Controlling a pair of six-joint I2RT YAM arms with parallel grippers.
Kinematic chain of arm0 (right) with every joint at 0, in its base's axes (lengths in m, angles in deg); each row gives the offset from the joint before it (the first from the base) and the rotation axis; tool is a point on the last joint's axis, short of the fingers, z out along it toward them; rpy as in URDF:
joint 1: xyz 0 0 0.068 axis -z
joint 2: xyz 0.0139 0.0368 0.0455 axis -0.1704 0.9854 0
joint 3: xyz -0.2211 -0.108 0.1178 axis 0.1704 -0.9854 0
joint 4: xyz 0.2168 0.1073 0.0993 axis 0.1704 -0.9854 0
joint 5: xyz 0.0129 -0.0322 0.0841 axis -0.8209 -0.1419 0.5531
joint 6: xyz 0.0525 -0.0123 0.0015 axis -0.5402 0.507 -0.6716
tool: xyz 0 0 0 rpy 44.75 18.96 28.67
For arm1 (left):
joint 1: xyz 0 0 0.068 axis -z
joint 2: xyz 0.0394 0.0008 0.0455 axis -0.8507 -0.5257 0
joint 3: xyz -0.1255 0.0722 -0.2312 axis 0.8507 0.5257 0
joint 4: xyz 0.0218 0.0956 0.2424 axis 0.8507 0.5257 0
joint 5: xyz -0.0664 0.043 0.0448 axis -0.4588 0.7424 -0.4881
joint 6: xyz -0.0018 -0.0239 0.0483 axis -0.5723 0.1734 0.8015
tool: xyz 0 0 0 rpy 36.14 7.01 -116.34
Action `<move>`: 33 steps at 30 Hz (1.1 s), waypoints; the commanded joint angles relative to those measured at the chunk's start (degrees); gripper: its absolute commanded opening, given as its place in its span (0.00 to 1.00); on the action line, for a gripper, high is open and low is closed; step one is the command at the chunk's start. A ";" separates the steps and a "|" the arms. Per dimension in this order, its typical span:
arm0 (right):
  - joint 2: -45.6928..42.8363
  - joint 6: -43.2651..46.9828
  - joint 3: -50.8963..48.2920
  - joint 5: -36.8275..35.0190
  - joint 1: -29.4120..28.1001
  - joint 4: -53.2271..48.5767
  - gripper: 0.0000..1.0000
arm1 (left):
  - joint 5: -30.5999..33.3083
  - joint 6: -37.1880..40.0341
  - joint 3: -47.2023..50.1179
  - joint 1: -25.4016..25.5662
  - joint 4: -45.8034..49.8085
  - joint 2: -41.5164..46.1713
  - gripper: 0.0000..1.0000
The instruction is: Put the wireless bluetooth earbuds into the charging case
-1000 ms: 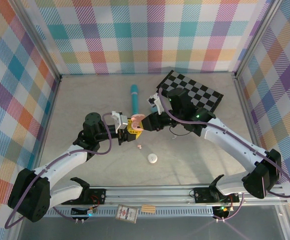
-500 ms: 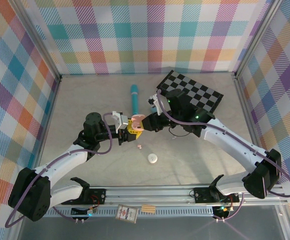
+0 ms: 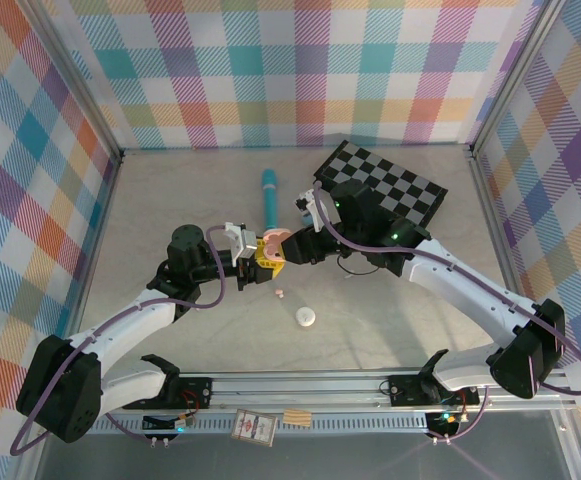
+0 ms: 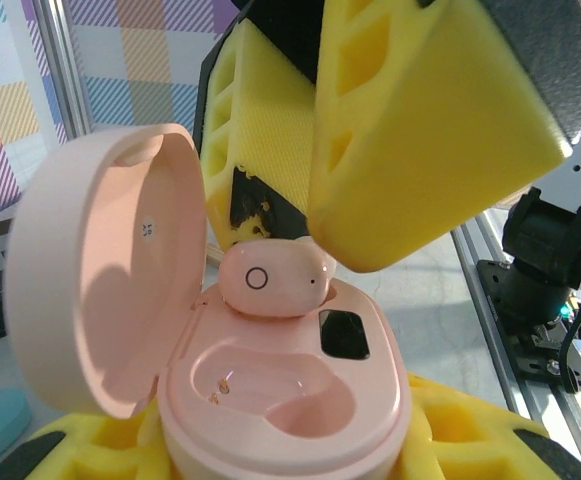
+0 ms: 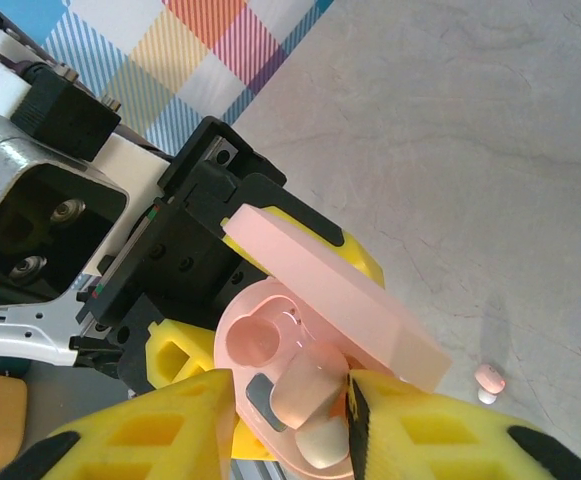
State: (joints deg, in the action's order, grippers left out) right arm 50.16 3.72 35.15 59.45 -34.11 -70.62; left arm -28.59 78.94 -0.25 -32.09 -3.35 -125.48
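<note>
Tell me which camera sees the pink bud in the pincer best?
Left wrist: the bud is big and sharp, right at the open case. Right wrist shows it partly hidden inside the right pincer. From the top it is too small to pick out.

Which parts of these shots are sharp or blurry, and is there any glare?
Left wrist view: the pink earbud and charging case are sharp, the plaid wall behind soft. Right wrist view: the right gripper near the lens looks a little soft, the table crisp. Top external view: even light, faint shadows, no strong glare.
</note>
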 commanded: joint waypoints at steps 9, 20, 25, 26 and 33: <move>-1.97 0.66 1.63 -5.14 0.24 -1.21 0.39 | -4.32 0.20 -1.42 0.70 -2.74 1.01 0.34; -4.45 -0.10 0.52 -5.08 0.28 -1.10 0.44 | -4.04 0.09 -1.45 0.70 -3.08 0.74 0.34; -4.44 -0.76 0.39 -2.72 0.26 -0.68 0.38 | -4.01 0.08 -1.38 0.70 -3.04 0.67 0.34; -4.10 -1.02 0.34 -2.12 0.25 -0.48 0.37 | -4.04 0.19 -1.47 0.70 -3.05 0.71 0.34; -2.39 -1.99 -0.05 0.23 -0.16 0.59 0.35 | -3.73 0.38 -1.25 0.66 -2.90 0.81 0.34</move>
State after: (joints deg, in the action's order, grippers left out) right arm 46.94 2.39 35.17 57.20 -34.07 -71.98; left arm -30.19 78.75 -0.25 -32.07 -3.85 -125.48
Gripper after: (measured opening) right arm 0.352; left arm 0.344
